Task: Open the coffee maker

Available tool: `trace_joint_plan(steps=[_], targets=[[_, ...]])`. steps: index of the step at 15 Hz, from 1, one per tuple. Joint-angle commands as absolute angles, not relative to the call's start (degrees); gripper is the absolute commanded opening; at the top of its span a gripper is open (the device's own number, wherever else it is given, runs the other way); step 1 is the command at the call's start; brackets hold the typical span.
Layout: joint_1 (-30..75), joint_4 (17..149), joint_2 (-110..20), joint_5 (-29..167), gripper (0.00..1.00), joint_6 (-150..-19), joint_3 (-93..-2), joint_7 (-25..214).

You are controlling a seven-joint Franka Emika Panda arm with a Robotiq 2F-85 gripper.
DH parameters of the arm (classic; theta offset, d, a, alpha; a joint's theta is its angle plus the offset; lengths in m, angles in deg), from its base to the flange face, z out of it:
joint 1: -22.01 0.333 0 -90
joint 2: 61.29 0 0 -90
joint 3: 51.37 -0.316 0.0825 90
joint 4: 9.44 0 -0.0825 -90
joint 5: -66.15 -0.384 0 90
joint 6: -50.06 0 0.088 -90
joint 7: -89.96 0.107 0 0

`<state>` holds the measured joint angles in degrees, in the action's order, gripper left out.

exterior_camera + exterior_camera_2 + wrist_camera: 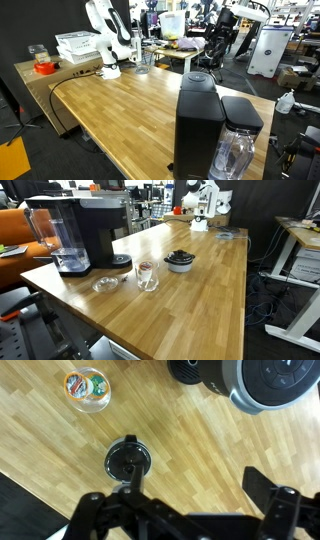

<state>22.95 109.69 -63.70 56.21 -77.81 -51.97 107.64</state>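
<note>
The coffee maker (198, 125) is a tall matte-black box standing at one end of the wooden table, lid down, with a clear water tank (238, 152) at its side. It also shows in an exterior view (92, 230). The white arm (105, 40) stands at the far end of the table, well away from the machine. In the wrist view my gripper (195, 478) is open and empty above bare wood, its dark fingers spread wide. The machine's top clearly shows in the wrist view.
Near the coffee maker stand a small glass dish (103, 284), a glass cup (146, 275) and a light grey pot with a black lid (180, 260). The wrist view shows the cup (87, 387) and the pot (272, 382). White bins (78, 45) sit by the arm.
</note>
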Motion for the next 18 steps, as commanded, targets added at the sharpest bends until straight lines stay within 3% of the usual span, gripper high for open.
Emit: trace_joint_plan(steps=[1, 9, 18], targets=[[22.8, 109.6, -63.9, 56.2, 1.00, -77.7, -52.1, 107.6], [22.9, 108.9, -63.4, 58.2, 1.00, -77.9, -52.3, 108.0], [22.9, 101.4, -52.7, 60.4, 1.00, -74.6, -51.4, 107.7]])
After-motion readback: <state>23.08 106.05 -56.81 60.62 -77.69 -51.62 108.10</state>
